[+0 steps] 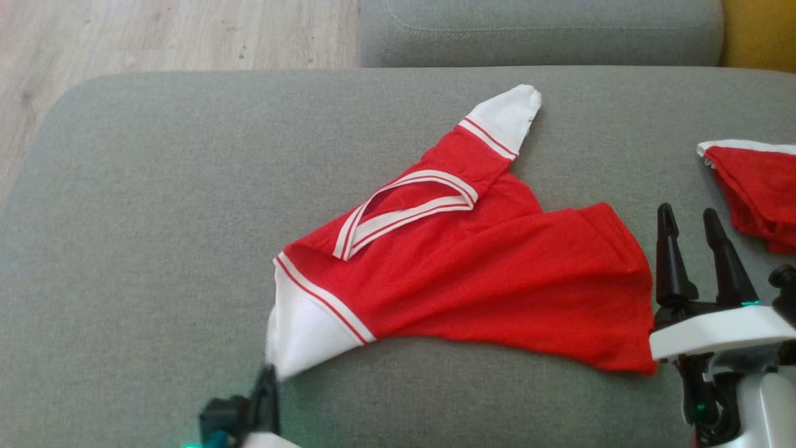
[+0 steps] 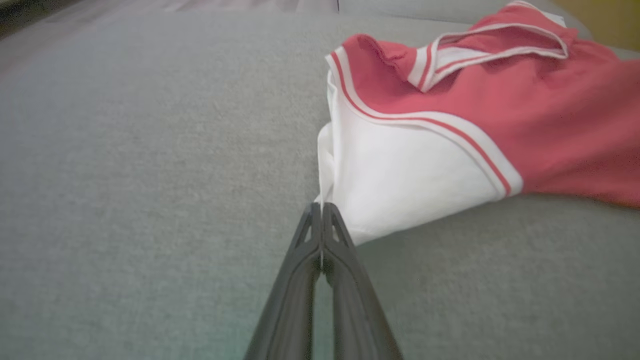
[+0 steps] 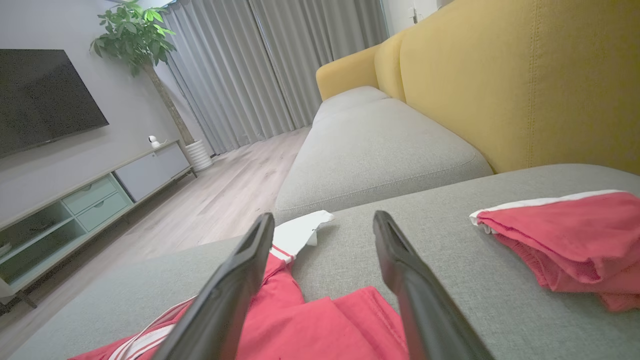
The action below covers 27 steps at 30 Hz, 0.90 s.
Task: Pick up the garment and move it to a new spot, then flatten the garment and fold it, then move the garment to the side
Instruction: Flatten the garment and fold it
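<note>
At the near left, my left pincer (image 2: 321, 209) has its two fingers pressed together on the lower edge of the white sleeve (image 2: 400, 175) of the garment (image 2: 550, 125). A thin strip of white cloth shows between them. Over on the right, my right pincer (image 1: 687, 214) stands wide with nothing between its fingers, just beside the garment's right hem. The garment is a red shirt with white sleeves and a striped white collar (image 1: 404, 214). It lies rumpled on the middle of the grey sofa cushion (image 1: 155, 218), with its other sleeve (image 1: 507, 115) pointing to the far side. Farther right, apart from it, a second red piece of clothing (image 1: 758, 186) lies folded on the same cushion. A yellow backrest (image 3: 500, 75) rises at the far right.
</note>
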Tool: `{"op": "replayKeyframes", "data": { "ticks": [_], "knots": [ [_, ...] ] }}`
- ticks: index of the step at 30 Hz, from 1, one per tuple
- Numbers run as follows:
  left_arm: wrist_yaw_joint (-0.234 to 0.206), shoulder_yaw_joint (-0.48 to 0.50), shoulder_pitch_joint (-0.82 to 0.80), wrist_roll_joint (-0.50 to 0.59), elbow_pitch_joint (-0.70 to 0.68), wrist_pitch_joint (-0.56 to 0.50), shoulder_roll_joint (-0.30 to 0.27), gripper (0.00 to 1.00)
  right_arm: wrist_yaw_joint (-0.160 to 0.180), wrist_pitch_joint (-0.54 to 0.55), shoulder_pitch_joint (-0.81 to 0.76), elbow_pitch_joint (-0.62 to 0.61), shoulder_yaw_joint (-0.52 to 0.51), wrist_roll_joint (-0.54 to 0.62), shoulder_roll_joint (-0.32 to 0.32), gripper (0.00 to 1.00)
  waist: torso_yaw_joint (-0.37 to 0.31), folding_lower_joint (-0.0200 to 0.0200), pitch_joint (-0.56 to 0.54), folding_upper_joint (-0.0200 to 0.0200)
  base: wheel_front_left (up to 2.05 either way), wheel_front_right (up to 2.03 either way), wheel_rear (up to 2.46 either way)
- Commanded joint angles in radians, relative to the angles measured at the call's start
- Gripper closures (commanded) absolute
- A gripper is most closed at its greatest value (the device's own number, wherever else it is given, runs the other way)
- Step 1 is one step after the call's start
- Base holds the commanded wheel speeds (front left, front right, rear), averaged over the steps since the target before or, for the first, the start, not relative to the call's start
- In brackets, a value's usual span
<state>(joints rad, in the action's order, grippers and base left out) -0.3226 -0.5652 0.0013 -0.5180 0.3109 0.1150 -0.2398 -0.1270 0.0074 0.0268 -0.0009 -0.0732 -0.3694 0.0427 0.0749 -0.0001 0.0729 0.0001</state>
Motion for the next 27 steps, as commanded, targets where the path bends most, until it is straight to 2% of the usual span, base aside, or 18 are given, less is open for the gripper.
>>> {"op": "replayKeyframes", "data": {
  "ticks": [1, 4, 5, 6, 7, 12, 17, 27],
  "knots": [
    [-0.007, 0.013, -0.029, 0.009, -0.052, -0.01, -0.009, 1.0, -0.004, -0.011, 0.026, -0.027, 0.02, -0.001, 0.008, 0.0, 0.001, 0.0001, 0.003, -0.0001, 0.0, 0.0, 0.0],
    [0.018, -0.036, -0.012, 0.014, -0.1, -0.048, -0.005, 1.0, -0.004, -0.011, 0.029, -0.017, 0.02, 0.004, 0.008, 0.0, -0.003, 0.0001, 0.008, -0.0001, 0.0, 0.0, 0.0],
    [0.028, -0.045, -0.011, 0.009, -0.111, -0.054, -0.001, 0.81, -0.004, -0.011, 0.03, -0.014, 0.019, 0.004, 0.008, 0.0, -0.007, 0.0001, 0.008, -0.0001, 0.0, 0.0, 0.0],
    [0.035, -0.048, -0.01, 0.003, -0.121, -0.058, 0.002, 0.56, -0.004, -0.012, 0.031, -0.012, 0.018, 0.005, 0.008, 0.0, -0.011, 0.0001, 0.009, -0.0001, 0.0, 0.0, 0.0],
    [0.035, -0.046, -0.012, 0.003, -0.13, -0.056, -0.001, 0.0, -0.004, -0.012, 0.033, -0.01, 0.016, 0.005, 0.008, 0.0, -0.015, 0.0001, 0.009, -0.0001, 0.0, 0.0, 0.0],
    [0.002, 0.0, -0.041, 0.016, -0.167, -0.038, -0.039, 0.0, -0.004, -0.013, 0.037, -0.006, 0.008, 0.008, 0.008, 0.0, -0.038, 0.0001, 0.011, -0.0001, 0.0, 0.0, 0.0],
    [-0.001, 0.043, -0.114, 0.024, -0.185, -0.053, -0.087, 0.0, -0.004, -0.01, 0.045, -0.011, 0.01, 0.009, 0.008, 0.0, -0.064, 0.0001, 0.022, -0.0001, 0.0, 0.0, 0.0],
    [0.106, 0.026, -0.322, 0.014, 0.002, -0.191, -0.14, 0.0, -0.004, -0.009, 0.074, -0.018, 0.018, 0.01, 0.008, 0.0, -0.115, 0.0001, 0.08, -0.0001, 0.0, 0.0, 0.0]
  ]
}}
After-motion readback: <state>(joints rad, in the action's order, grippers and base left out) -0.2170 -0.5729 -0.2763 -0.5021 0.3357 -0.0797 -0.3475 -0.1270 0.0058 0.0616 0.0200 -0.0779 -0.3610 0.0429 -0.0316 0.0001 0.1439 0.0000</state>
